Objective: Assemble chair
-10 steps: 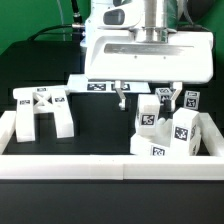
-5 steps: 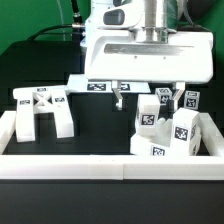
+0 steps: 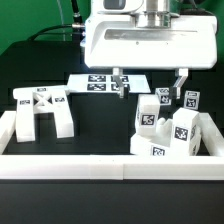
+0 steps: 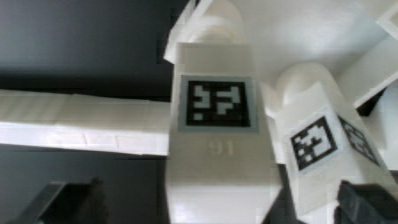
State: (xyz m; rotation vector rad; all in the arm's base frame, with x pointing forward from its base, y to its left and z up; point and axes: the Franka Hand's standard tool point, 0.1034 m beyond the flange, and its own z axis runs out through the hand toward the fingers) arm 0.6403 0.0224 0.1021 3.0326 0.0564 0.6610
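Observation:
The chair is in loose white parts. Its cross-braced frame (image 3: pixel 40 112) lies at the exterior view's left. Several tagged blocks (image 3: pixel 150 120) stand packed together at the exterior view's right, with short pieces (image 3: pixel 190 99) behind them. My gripper (image 3: pixel 150 84) hangs open just above that cluster, its fingers (image 3: pixel 117 82) spread wide and holding nothing. In the wrist view a long white part with a tag (image 4: pixel 217 105) runs under my gripper (image 4: pixel 217 208), apart from both dark fingertips (image 4: pixel 71 205). A second tagged part (image 4: pixel 317 140) lies beside it.
The marker board (image 3: pixel 100 83) lies flat behind the gripper. A long white rail (image 3: pixel 90 162) edges the front of the black table and turns up along the exterior view's right (image 3: pixel 212 135), close against the blocks.
The gripper has risen off the block cluster and its fingers have spread a little wider. The chair parts stay where they were.

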